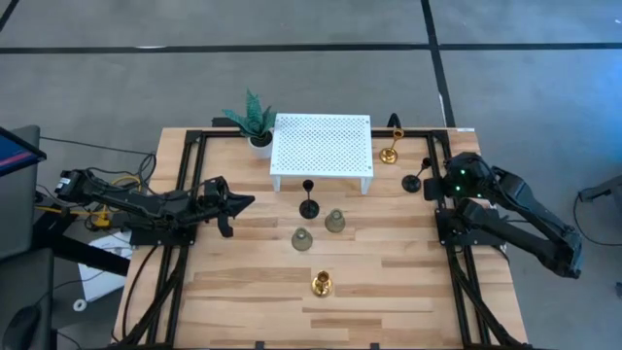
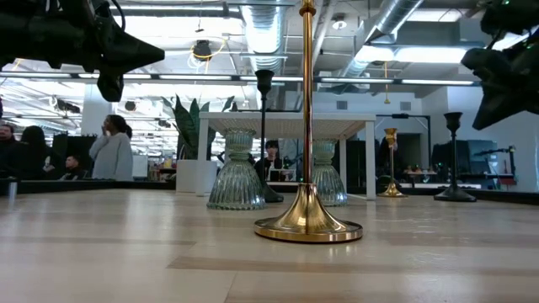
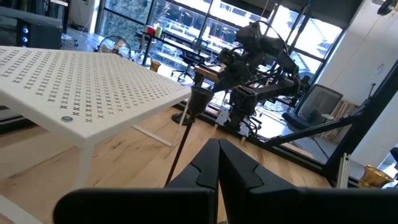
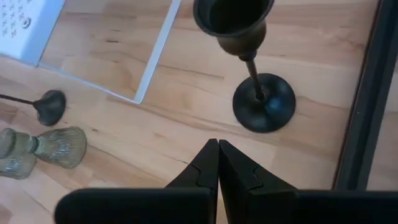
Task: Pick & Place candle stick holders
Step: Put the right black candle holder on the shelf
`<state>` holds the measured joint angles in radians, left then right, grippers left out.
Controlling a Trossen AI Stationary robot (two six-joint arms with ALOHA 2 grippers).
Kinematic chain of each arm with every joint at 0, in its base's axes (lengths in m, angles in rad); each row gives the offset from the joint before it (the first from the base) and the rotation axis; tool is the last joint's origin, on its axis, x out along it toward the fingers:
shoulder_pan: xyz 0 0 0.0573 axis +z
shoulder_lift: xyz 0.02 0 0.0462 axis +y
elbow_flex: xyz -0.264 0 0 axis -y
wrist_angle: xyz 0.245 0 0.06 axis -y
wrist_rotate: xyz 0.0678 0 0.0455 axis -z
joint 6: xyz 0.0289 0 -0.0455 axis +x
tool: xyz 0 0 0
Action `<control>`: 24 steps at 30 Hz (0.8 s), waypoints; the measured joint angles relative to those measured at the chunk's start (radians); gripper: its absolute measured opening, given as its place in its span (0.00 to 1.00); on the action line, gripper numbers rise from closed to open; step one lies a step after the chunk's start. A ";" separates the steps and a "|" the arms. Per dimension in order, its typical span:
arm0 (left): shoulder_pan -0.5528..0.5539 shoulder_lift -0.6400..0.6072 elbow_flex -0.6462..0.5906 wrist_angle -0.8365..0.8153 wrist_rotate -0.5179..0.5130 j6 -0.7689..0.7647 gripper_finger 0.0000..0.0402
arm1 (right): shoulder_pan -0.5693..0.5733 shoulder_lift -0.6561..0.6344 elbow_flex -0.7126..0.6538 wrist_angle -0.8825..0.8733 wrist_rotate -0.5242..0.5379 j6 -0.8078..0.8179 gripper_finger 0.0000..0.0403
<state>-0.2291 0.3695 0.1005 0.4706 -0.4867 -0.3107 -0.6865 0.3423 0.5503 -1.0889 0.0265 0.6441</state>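
Six candle stick holders stand upright on their bases on the wooden table. One black holder (image 1: 309, 201) is at the centre in front of the white platform, and the other black holder (image 1: 413, 182) is at the right. Two grey-green glassy holders (image 1: 334, 222) (image 1: 302, 239) stand mid-table. One gold holder (image 1: 389, 153) is at the back right and one gold holder (image 1: 321, 284) is near the front. My left gripper (image 1: 245, 202) is shut and empty, left of the centre black holder (image 3: 186, 121). My right gripper (image 1: 433, 188) is shut and empty, above and beside the right black holder (image 4: 256, 68).
The white perforated platform (image 1: 321, 148) stands on legs at the back centre, with a small green potted plant (image 1: 255, 122) at its left. Black frame rails (image 1: 452, 262) run along both table sides. People show in the room behind, in the low view (image 2: 109, 151).
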 joint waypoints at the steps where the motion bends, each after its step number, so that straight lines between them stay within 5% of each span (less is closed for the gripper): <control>1: 0.000 0.000 0.000 0.000 -0.005 0.000 0.01 | 0.000 0.006 0.000 0.000 0.001 0.000 0.00; 7: 0.000 0.000 0.000 -0.002 -0.018 0.035 0.01 | 0.000 0.035 0.000 0.036 0.051 0.001 0.00; 24: 0.000 0.000 0.000 -0.002 -0.018 0.052 0.01 | 0.008 0.045 0.000 0.103 -0.019 0.033 0.00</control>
<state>-0.2290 0.3695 0.1001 0.4683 -0.5049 -0.2584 -0.6788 0.3870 0.5503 -0.9863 0.0074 0.6773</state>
